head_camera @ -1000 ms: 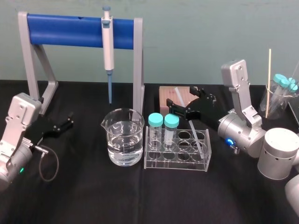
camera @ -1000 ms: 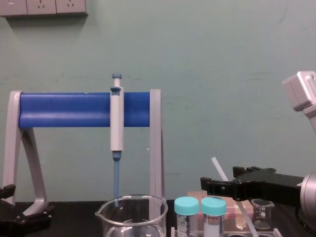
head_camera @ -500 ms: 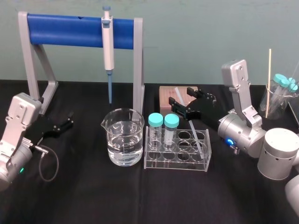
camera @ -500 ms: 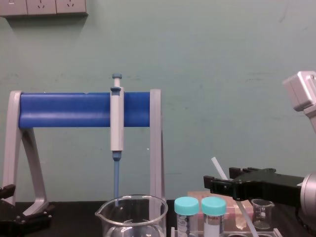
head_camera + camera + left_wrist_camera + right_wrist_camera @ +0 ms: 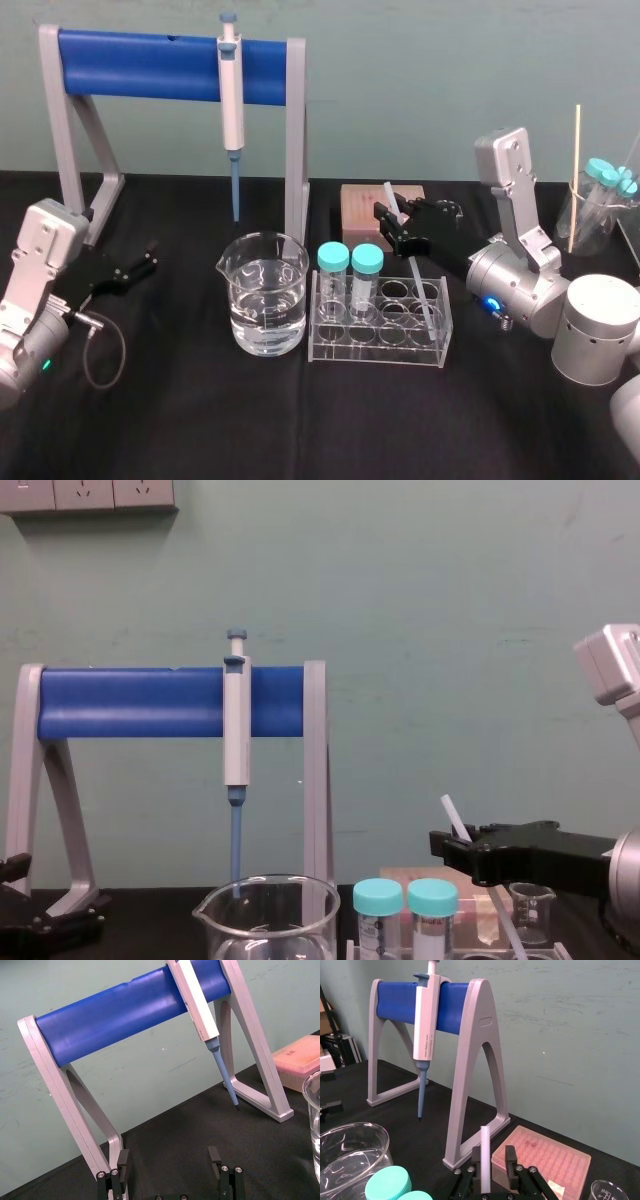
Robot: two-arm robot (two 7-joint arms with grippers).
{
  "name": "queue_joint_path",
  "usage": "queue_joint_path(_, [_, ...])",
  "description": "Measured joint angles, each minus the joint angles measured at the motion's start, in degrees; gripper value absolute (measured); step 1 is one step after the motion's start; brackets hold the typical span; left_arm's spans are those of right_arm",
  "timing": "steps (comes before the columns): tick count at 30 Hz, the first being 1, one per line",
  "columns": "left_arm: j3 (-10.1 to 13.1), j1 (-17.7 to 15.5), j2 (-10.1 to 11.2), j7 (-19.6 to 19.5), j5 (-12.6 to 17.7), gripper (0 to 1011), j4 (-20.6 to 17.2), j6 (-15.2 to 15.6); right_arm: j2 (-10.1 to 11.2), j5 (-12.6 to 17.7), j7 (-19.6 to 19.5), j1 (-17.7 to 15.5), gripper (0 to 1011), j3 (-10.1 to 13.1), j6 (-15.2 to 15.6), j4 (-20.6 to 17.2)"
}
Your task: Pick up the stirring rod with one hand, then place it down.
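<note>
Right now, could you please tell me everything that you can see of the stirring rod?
The stirring rod is thin, straight and translucent white, and looks like glass or plastic. It stands tilted, with its lower end down in a hole of the clear tube rack and its top leaning back toward the pink tip box. The right gripper straddles its upper part with jaws open: one seems against it, the other shows a gap.

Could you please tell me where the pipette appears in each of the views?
Head view: the pipette hangs at top centre, its tip behind the large beaker.
Chest view: the pipette is at centre, its tip meeting the beaker's rim in the picture.
Left wrist view: the pipette slants across the blue bar, its tip above the black table.
Right wrist view: the pipette hangs beyond the beaker.
Shared landmark: the blue-barred stand holding it.
</note>
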Motion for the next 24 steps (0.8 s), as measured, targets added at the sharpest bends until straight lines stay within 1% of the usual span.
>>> queue_joint_path(2, [0.00,0.00,0.00,0.00,0.00,1000,0.00,0.00,0.00,0.01,0.00,0.00,244,0.00,0.00,0.00])
queue_joint_path(4, [0.00,0.00,0.00,0.00,0.00,1000,0.00,0.00,0.00,0.02,0.00,0.00,198,0.00,0.00,0.00])
queue_joint_path(5, [0.00,0.00,0.00,0.00,0.00,1000,0.00,0.00,0.00,0.02,0.00,0.00,140,0.00,0.00,0.00])
queue_joint_path(9, [0.00,0.00,0.00,0.00,0.00,1000,0.00,0.00,0.00,0.04,0.00,0.00,66,0.00,0.00,0.00])
queue_joint_path(23, [0.00,0.00,0.00,0.00,0.00,1000,0.00,0.00,0.00,0.04,0.00,0.00,66,0.00,0.00,0.00])
queue_joint_path(24, [0.00,0.00,0.00,0.00,0.00,1000,0.00,0.00,-0.05,0.04,0.02,-0.11,66,0.18,-0.49,-0.01])
